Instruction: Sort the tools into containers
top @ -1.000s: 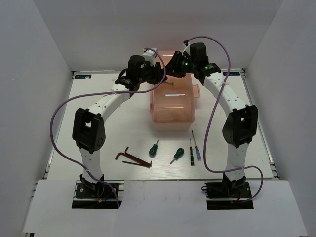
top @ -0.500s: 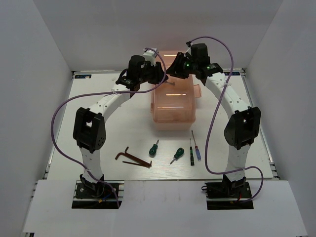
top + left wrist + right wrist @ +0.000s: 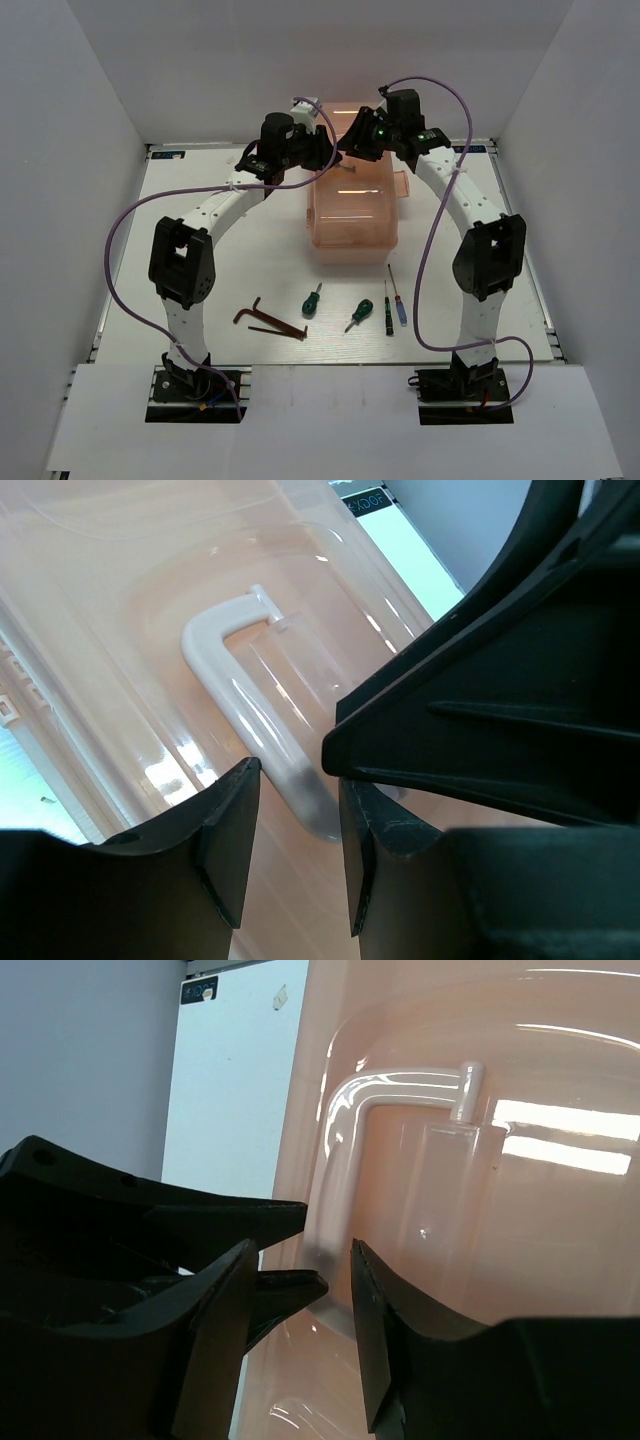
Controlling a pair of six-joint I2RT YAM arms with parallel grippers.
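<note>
The salmon-pink toolbox (image 3: pixel 350 210) stands closed at the middle back of the table. Its white lid handle (image 3: pixel 230 670) lies flat on the lid and also shows in the right wrist view (image 3: pixel 340 1130). My left gripper (image 3: pixel 297 780) and right gripper (image 3: pixel 303 1260) meet over the lid's far end, seen from above at the left gripper (image 3: pixel 328 155) and right gripper (image 3: pixel 346 141). Each is open, with one end of the handle between its jaws. Three hex keys (image 3: pixel 265 320), two green screwdrivers (image 3: pixel 312 300) (image 3: pixel 358 314) and two precision screwdrivers (image 3: pixel 388 312) (image 3: pixel 399 303) lie in front of the box.
The other gripper's dark fingers (image 3: pixel 480 700) crowd each wrist view, left fingers (image 3: pixel 200 1220) close beside the right jaws. White walls enclose the table (image 3: pixel 200 300) on the left, right and back. Purple cables loop beside both arms.
The right gripper has edged a little to the right over the far end of the lid. The toolbox has shifted slightly to the right; the tools have not moved.
</note>
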